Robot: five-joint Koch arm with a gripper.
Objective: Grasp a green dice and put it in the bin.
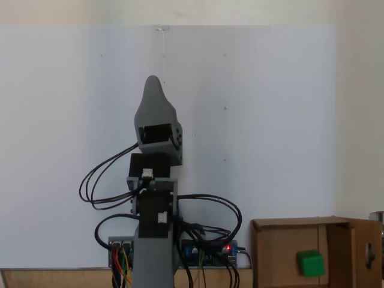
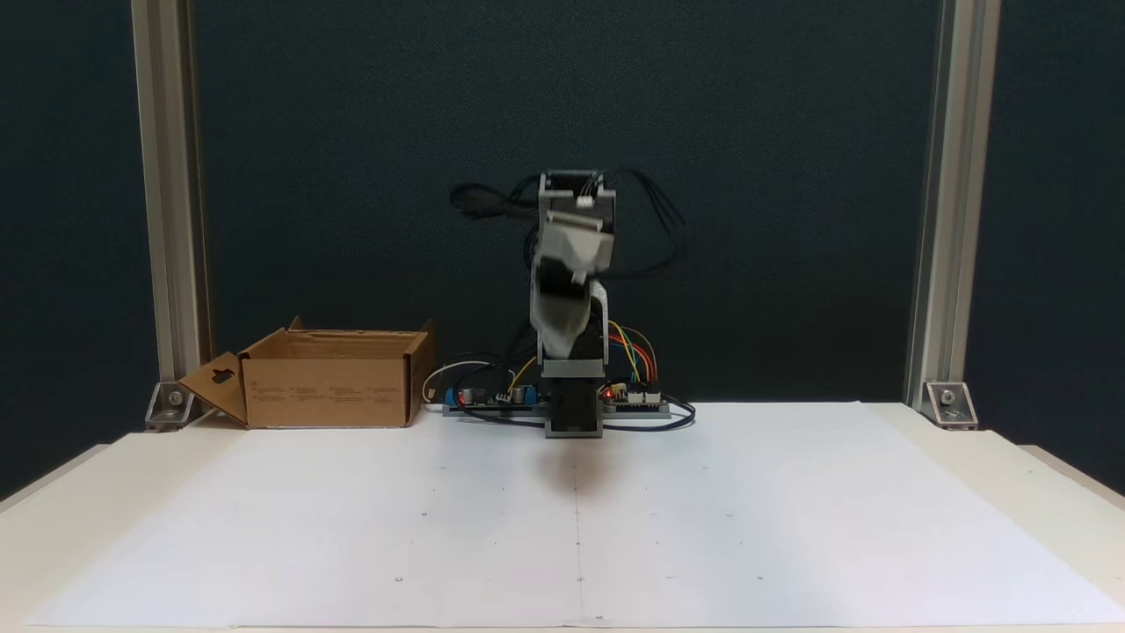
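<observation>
Across the table (image 2: 791, 527) lies a big white sheet (image 2: 352, 545), bare paper before my base. Bin (image 2: 330, 387): brown cardboard, flaps up, at the sheet's far left corner in a fixed view, beside my circuit boards (image 2: 492, 397). My arm (image 2: 569, 290) stands folded upright over its base, cables looping off both sides. My pincer (image 1: 153, 96) points away from the base; jaws overlap, so whether apart or together I cannot tell. Green dice (image 1: 311, 263): inside the bin, apparently resting on its floor.

Grey printed arm (image 1: 155, 198) with black motor blocks, looping black cables and coloured wires at its base.
</observation>
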